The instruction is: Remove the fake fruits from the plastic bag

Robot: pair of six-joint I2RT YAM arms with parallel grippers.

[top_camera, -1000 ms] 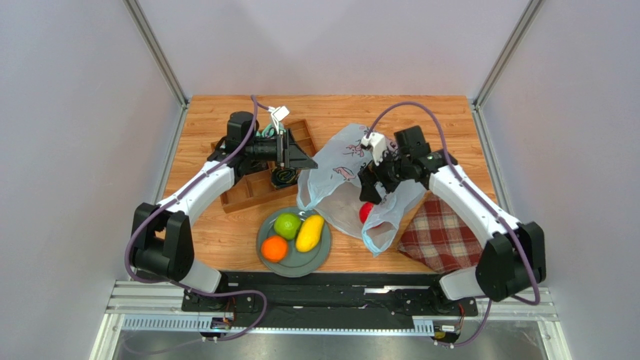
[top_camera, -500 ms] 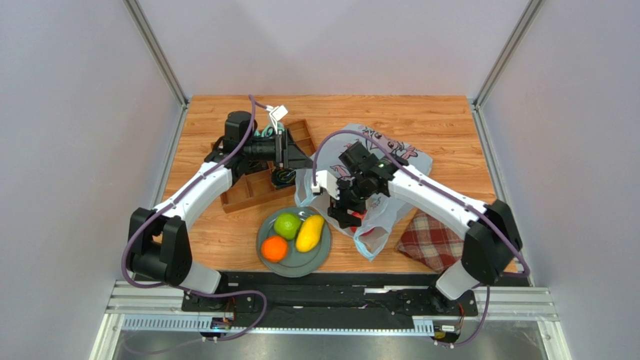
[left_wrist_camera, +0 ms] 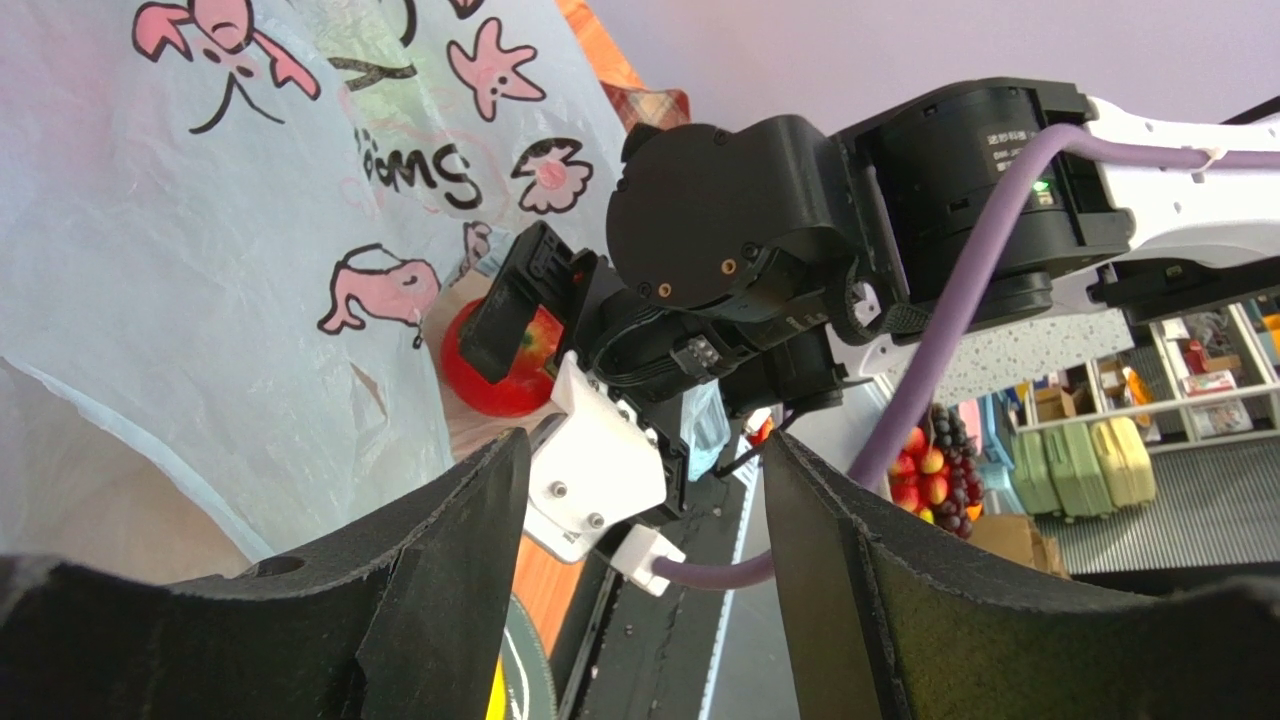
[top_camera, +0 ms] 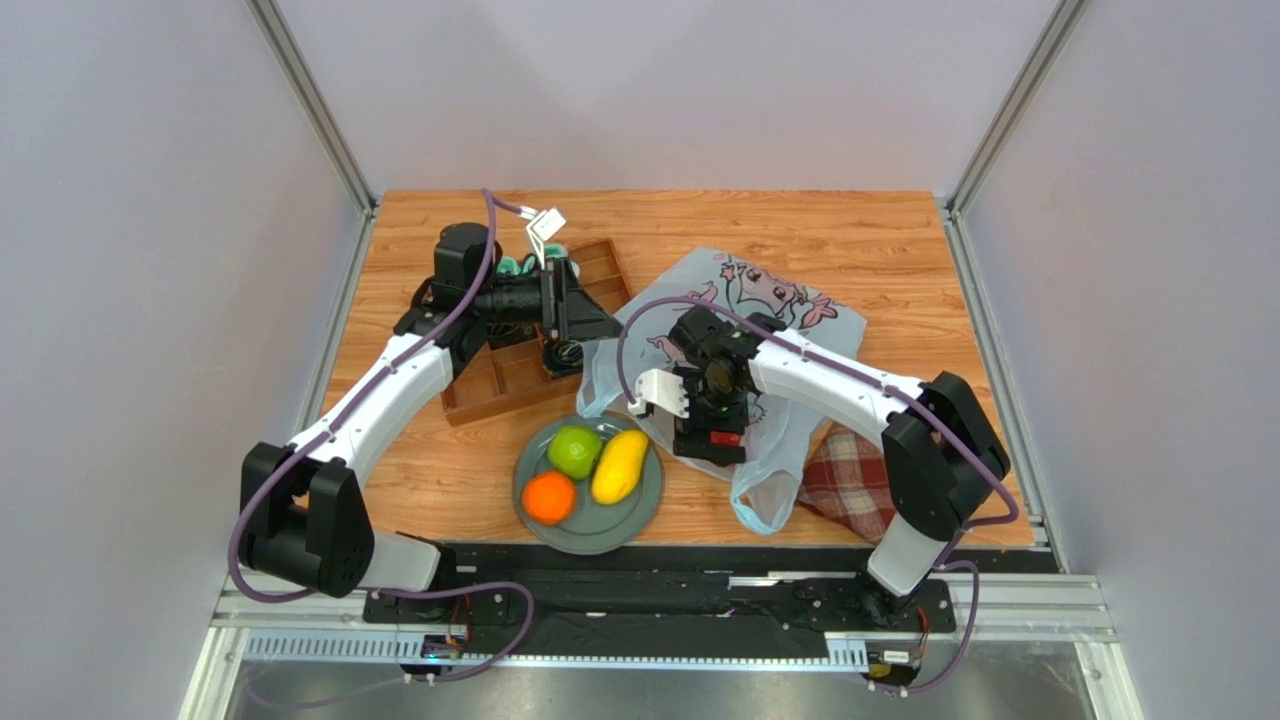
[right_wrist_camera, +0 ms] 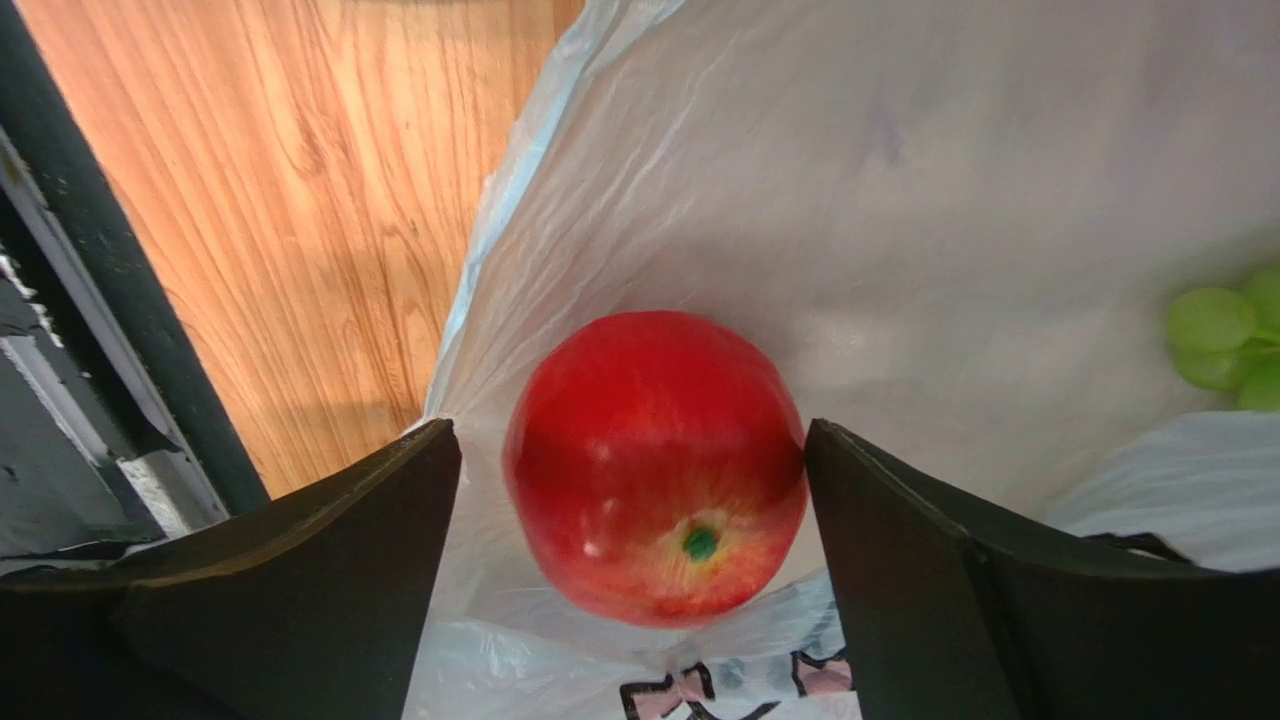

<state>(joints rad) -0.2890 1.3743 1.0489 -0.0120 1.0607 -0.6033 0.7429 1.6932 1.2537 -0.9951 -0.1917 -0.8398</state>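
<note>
The pale-blue printed plastic bag [top_camera: 751, 308] lies at the table's middle. My right gripper [top_camera: 709, 435] reaches down into its near opening. In the right wrist view the right gripper [right_wrist_camera: 631, 450] is open, with a finger on each side of a red apple [right_wrist_camera: 657, 465] lying on the bag's film. Green grapes [right_wrist_camera: 1225, 338] show at the right edge. My left gripper [top_camera: 589, 318] is open at the bag's left edge, and its wrist view shows nothing between its fingers [left_wrist_camera: 451, 570]. That view also shows the red apple [left_wrist_camera: 504, 368]. A lime [top_camera: 574, 450], orange [top_camera: 549, 497] and mango [top_camera: 619, 467] lie on the grey plate [top_camera: 646, 510].
A wooden compartment tray [top_camera: 504, 383] sits under my left arm, at the left back. A red plaid cloth [top_camera: 842, 483] lies at the bag's near right. The table's front edge and black rail run just past the plate.
My right arm has swung left and down over the bag's near opening, and its fingers now flank the red apple. The bag has spread out. My left gripper has shifted slightly left.
</note>
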